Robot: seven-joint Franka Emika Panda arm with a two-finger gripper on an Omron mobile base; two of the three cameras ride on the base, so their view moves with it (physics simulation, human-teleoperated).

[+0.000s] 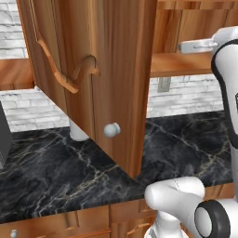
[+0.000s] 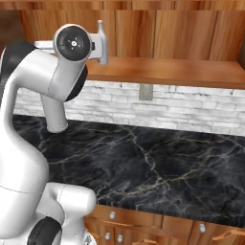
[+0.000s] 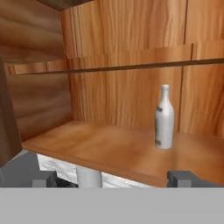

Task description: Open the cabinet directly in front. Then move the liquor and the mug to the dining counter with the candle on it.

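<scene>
Liquor (image 3: 164, 118) stands upright on the cabinet (image 1: 116, 69) shelf beyond the robot's hand (image 3: 113, 178), whose jaws gape wide and empty. With the door swung open, both liquor and mug remain to be moved.

Warm grained wood cabinet (image 1: 116, 69), matt whitish liquor (image 3: 164, 118), glossy veined marble counter (image 2: 158, 162)

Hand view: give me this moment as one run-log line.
cabinet: door swung open | liquor: upright on lower shelf, untouched | gripper: open, empty, before shelf edge, facing bottle | mug: not seen
</scene>
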